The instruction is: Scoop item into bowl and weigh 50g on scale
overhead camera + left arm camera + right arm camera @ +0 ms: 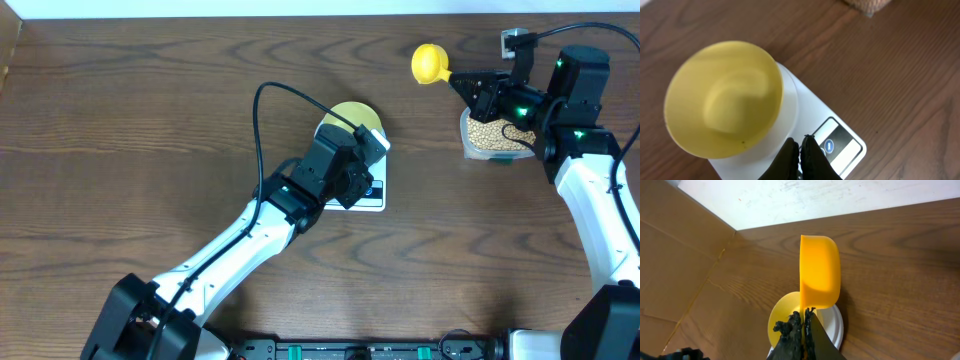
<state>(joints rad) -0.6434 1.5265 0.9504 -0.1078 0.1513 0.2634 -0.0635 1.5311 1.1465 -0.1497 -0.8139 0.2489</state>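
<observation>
Brown worktop (150, 150) holds it all. Bowl (722, 97) sits empty on the scale (810, 112). Beans (488, 134) lie in the tub (466, 148), clear of the scale. Right hand (804, 317) is shut on the scoop (819, 272). Left hand (801, 150) is shut on nothing, at the scale's front. Scooping and weighing are yet to do.

Only a white upright mark on the blue round button (829, 146) of the scale (807, 107), no legible text

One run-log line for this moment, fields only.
bowl: empty, on scale | left gripper: shut, by button | right gripper: shut on scoop, beside tub of beans
</observation>
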